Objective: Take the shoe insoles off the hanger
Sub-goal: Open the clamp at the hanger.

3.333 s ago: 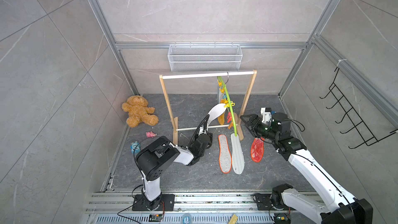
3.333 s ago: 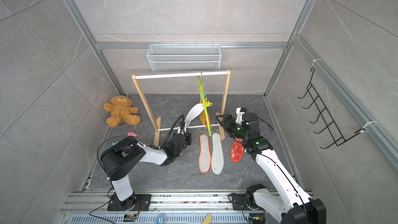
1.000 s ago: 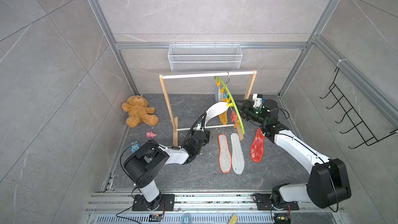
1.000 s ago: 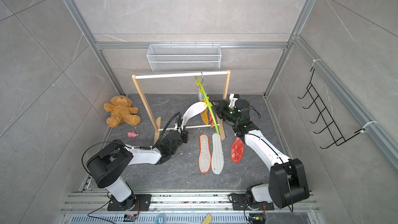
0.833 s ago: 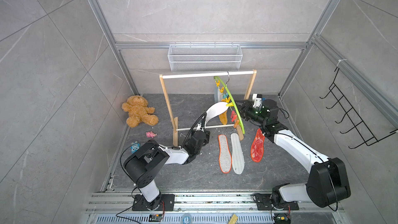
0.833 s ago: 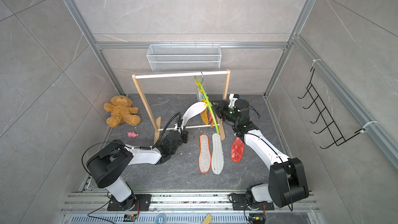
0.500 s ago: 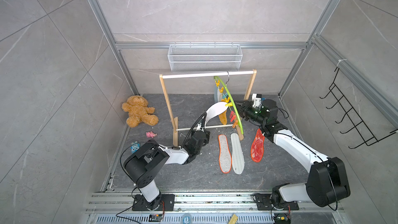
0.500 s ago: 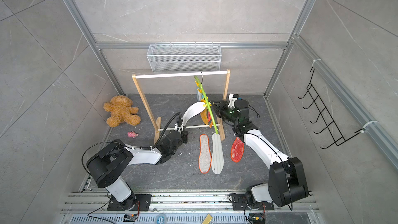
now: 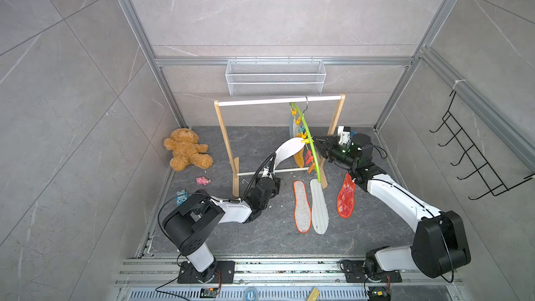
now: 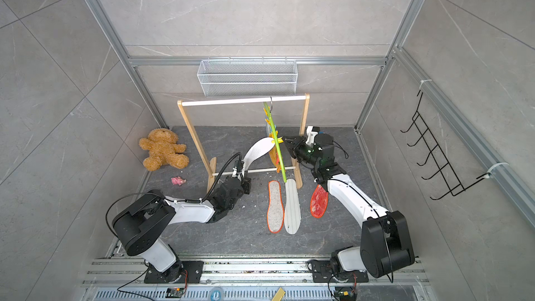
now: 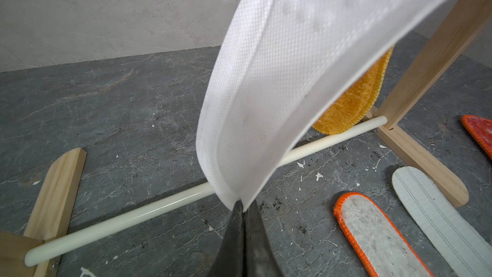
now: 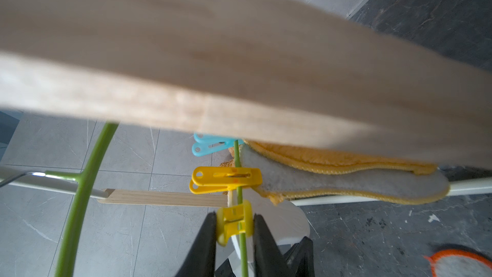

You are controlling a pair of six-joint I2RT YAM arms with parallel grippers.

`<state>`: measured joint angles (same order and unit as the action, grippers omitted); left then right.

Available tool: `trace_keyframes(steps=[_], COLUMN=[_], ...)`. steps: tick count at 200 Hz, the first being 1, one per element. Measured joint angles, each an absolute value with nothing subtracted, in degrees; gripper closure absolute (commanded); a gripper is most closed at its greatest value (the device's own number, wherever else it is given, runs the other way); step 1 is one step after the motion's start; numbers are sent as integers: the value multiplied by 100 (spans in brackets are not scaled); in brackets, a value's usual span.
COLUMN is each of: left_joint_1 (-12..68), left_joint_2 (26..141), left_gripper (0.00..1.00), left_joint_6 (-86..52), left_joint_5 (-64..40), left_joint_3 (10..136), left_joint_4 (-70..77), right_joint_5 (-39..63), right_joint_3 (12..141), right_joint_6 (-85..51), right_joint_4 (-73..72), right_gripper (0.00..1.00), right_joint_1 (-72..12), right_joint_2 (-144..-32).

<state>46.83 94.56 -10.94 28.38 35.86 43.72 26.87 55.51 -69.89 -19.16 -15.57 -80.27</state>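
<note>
While the left hand (image 11: 241, 207) pinches shut on the lower end of the white insole (image 11: 266, 75), the right hand (image 12: 234, 226) is clamped across the yellow clip (image 12: 235, 215) at that insole's top end on the lime-green hanger (image 9: 314, 154). The hanger hangs from the wooden rack (image 9: 224, 128), an orange-yellow insole (image 11: 354, 102) clipped to it; the orange-rimmed insole (image 9: 302, 207), striped insole (image 9: 318, 207) and red mesh insole (image 9: 346, 198) lie on the surface (image 9: 260, 238).

Both top views: mounted high, angled steeply down toward the back wall. Far off, whole cell in frame. The wooden rack with white top rail (image 9: 279, 101) (image 10: 243, 100) sits near mid-frame in both, slightly offset between them.

Left wrist view: low over the dark grey stone floor (image 11: 119, 97), very close to a white woven insole (image 11: 266, 89), facing the rack's base.

Right wrist view: higher, tight on a small yellow plastic clip (image 12: 234, 219), with a blurred rack post across the lens.

The wrist views share the white insole and a fuzzy orange-yellow insole (image 11: 354, 102) (image 12: 332, 161).
</note>
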Motion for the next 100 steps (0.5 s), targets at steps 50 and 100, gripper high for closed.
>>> trace_keyframes(steps=[50,100], left_joint_1=[4683,4683], left_joint_2=[9282,9181], left_gripper=[100,100], left_joint_6=[-1177,-1201], left_joint_5=[2969,3015], left_joint_3=[3260,3138], left_joint_4=[4375,4381], right_joint_5=[2694,2676], right_joint_3=[5551,5551], right_joint_6=[-6987,-6954], right_joint_4=[-1916,-1911], right_gripper=[76,76], right_joint_1=[-1608,-1730], right_joint_2=[-8027,-8027])
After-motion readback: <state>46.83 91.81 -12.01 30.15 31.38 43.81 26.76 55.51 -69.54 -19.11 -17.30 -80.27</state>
